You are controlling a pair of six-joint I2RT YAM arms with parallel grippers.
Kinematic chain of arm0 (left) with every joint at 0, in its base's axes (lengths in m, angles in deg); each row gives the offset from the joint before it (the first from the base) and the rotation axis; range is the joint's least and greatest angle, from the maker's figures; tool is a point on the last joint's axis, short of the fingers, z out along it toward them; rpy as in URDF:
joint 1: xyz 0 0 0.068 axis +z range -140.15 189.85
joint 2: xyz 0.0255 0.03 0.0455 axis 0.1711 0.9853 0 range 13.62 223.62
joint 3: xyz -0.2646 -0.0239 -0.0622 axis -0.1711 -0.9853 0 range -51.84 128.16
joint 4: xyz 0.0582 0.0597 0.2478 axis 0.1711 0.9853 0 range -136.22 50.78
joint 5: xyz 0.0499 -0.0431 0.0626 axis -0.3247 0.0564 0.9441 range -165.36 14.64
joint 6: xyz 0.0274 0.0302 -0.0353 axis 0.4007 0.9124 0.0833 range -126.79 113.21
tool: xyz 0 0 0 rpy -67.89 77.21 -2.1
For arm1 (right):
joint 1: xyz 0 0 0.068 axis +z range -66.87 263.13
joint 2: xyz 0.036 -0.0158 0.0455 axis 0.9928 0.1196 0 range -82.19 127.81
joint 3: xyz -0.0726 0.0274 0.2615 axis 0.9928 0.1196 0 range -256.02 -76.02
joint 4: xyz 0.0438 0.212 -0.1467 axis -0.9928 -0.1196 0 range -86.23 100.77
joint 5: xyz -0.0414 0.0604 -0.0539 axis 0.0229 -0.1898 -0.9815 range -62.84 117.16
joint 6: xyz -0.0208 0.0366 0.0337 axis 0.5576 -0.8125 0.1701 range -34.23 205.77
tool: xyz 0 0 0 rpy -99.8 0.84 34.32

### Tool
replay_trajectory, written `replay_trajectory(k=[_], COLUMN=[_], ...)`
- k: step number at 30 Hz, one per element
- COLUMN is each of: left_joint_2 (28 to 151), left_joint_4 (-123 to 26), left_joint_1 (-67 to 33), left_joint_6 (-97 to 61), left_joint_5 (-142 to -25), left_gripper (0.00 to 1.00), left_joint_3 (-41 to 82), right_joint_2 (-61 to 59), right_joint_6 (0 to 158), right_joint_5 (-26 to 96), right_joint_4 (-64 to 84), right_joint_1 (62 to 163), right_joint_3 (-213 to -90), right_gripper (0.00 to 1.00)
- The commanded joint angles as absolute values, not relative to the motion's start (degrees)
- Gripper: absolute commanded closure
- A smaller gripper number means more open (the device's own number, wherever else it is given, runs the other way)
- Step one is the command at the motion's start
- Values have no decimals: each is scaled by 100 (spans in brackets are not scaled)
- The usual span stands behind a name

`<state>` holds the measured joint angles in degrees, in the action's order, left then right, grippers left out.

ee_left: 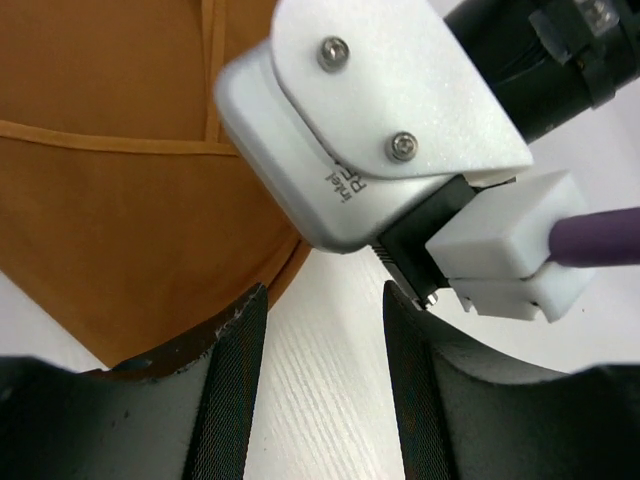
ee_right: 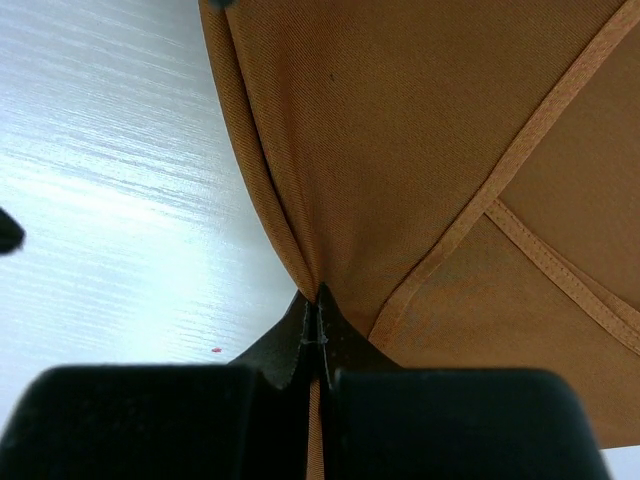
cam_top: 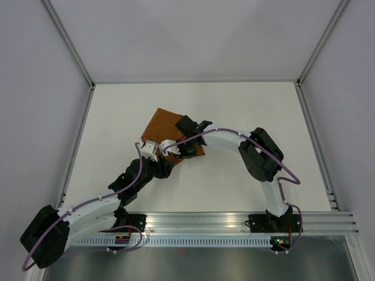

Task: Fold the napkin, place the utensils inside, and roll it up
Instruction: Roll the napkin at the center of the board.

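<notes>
The rust-orange napkin (cam_top: 166, 124) lies folded on the white table, partly under both wrists. My right gripper (ee_right: 320, 322) is shut on a pinched fold at the napkin's (ee_right: 420, 150) near edge, and the cloth rises away from the jaws. In the top view the right gripper (cam_top: 175, 152) sits at the napkin's lower edge. My left gripper (ee_left: 322, 390) is open and empty, with bare table between its fingers (ee_left: 232, 380) and the napkin (ee_left: 120, 200) just left of them. It sits beside the right wrist in the top view (cam_top: 156, 157). No knife is in view.
The white body of the right wrist (ee_left: 380, 110) and its purple cable (ee_left: 595, 238) hang close in front of the left gripper. Metal frame rails (cam_top: 76, 155) border the table's left and right sides, and a slotted rail (cam_top: 205, 225) runs along the near edge.
</notes>
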<state>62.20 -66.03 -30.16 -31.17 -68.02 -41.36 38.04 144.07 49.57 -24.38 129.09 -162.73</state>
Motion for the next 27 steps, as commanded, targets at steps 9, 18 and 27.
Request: replay_trajectory(k=[9,18,27], left_joint_2=[7742,8647,9772], left_joint_4=[-7742,-7285,-7030], left_joint_1=[-3506,-4007,-4376], left_joint_6=[-2692,-1735,-1022], left_joint_5=[-6525,-6094,-6577], left_gripper=[40,36,32], left_joint_3=[-3656,-2777,-1933], right_joint_2=[4367,4420,4561], right_joint_6=[14536,14764,14852], right_joint_5=[4570,4614,4746], right_joint_4=[-3607,-3976,-4258], right_joint_1=[12567,12304,12084], right_joint_3=[-16021,-15951,-16109], right_gripper=[100,100,100])
